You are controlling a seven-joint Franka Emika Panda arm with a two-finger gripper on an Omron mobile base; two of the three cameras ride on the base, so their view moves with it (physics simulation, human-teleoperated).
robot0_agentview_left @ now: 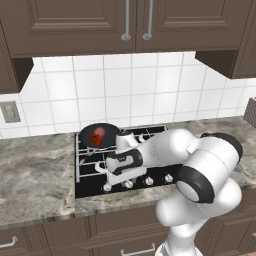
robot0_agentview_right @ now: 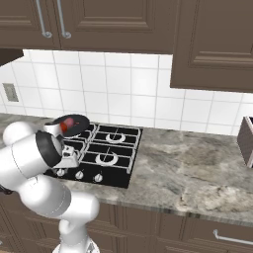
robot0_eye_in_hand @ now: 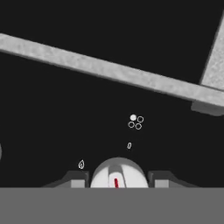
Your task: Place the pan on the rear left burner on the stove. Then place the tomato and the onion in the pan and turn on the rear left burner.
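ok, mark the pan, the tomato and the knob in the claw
pan (robot0_agentview_left: 111, 129): left base view, bare black floor near the right rim.
tomato (robot0_agentview_left: 95, 140): left base view, its glossy front.
knob (robot0_eye_in_hand: 117, 174): hand view, silver dome between the claw's tips.

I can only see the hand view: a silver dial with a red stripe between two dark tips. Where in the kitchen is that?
Observer: It is a knob at the left end of the row along the front of the stove. The gripper is closed on it.
Visitor: Is anything cooking on there?
Observer: The pan sits on the rear left burner.
Visitor: Empty?
Observer: No, the tomato and the onion lie in it, side by side.
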